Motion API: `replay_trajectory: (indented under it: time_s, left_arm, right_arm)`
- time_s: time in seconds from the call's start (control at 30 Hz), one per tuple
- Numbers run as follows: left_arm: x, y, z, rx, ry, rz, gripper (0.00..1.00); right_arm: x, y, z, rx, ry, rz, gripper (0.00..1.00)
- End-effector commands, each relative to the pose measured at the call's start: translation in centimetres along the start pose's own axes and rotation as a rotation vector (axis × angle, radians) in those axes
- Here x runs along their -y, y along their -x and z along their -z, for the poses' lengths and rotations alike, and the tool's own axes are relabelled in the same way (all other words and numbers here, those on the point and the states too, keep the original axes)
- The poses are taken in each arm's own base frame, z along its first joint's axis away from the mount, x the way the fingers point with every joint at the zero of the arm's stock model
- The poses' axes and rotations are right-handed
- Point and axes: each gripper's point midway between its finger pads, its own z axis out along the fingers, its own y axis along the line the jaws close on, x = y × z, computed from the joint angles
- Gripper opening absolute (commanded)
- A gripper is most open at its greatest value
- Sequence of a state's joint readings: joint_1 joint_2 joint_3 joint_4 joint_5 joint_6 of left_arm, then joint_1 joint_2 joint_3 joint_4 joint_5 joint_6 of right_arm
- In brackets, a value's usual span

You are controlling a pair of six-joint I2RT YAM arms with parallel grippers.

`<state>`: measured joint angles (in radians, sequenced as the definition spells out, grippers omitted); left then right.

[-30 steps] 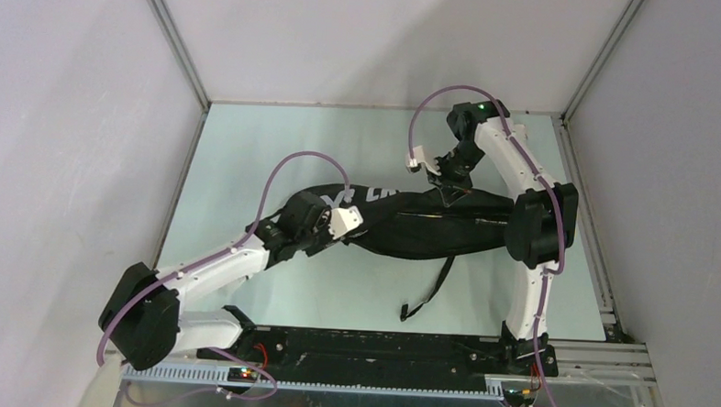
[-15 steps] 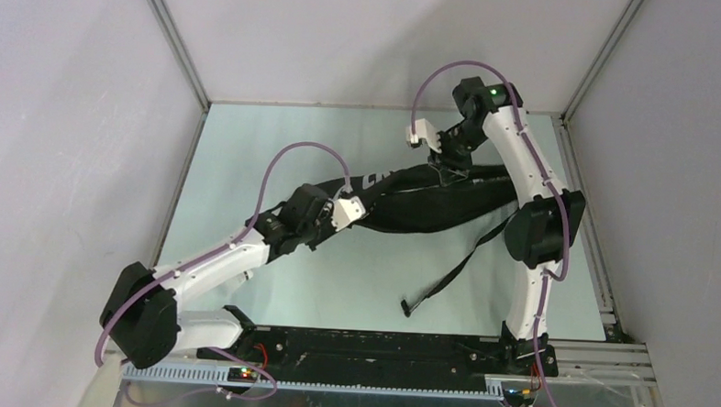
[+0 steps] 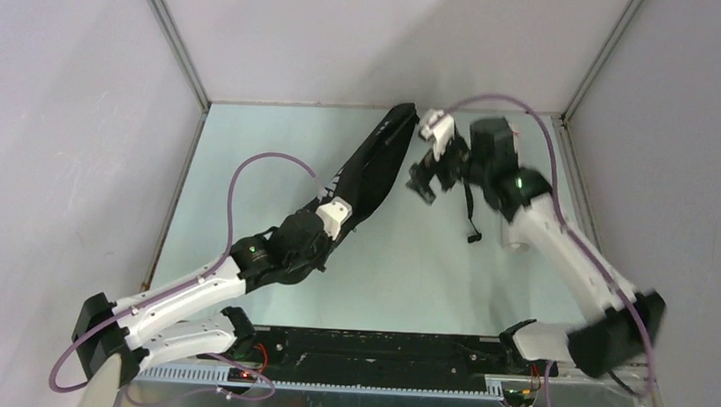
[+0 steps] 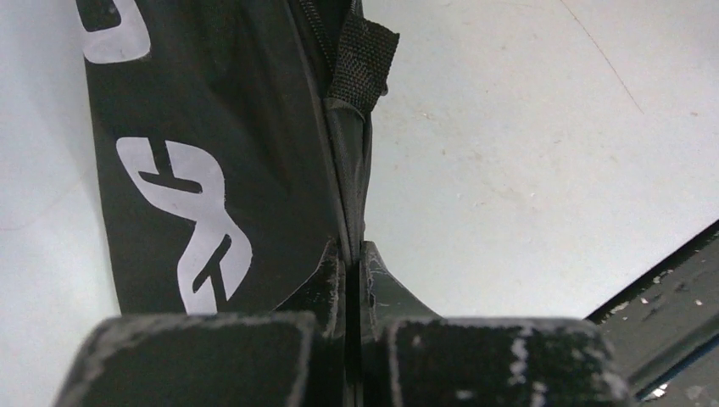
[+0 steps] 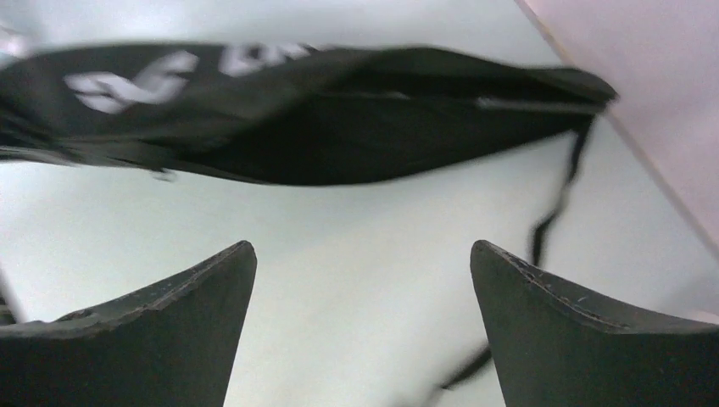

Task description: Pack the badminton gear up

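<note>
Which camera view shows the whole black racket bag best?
The top external view: the whole racket bag runs diagonally there, end to end. The left wrist view shows only a patch with white letters, pinched by the left fingers. The right wrist view shows it blurred, with its strap.

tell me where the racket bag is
In the top view the racket bag stretches diagonally left of centre, near end pinched in the left claw, far end at the back of the table; the open right claw is apart on its right.
</note>
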<state>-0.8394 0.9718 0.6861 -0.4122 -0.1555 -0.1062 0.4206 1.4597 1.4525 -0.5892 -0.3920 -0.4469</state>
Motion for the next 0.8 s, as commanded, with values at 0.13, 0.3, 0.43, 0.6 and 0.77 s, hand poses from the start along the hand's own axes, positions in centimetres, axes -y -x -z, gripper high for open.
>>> replay_trajectory:
  time_s: [0.13, 0.3, 0.43, 0.6, 0.77]
  left_arm:
    - [2.7, 0.0, 1.1, 0.043, -0.042, 0.13, 0.0]
    - [5.2, 0.3, 1.9, 0.095, -0.185, 0.188, 0.0]
    - [6.0, 0.6, 2.8, 0.132, -0.235, 0.234, 0.0]
    - [6.4, 0.6, 3.6, 0.133, -0.264, 0.257, 0.0]
    - [6.7, 0.7, 4.1, 0.118, -0.28, 0.255, 0.0]
  right_arm:
    - [-11.5, 0.2, 0.1, 0.391, 0.115, -0.334, 0.95]
    - [-17.1, -4.4, -1.6, 0.296, 0.308, -0.164, 0.87]
    - [-19.7, -5.7, -2.5, 0.293, 0.357, -0.045, 0.84]
    - [-21.2, -6.7, -3.4, 0.322, 0.366, 0.041, 0.84]
    - [-21.4, -6.3, -5.0, 0.353, 0.338, 0.063, 0.81]
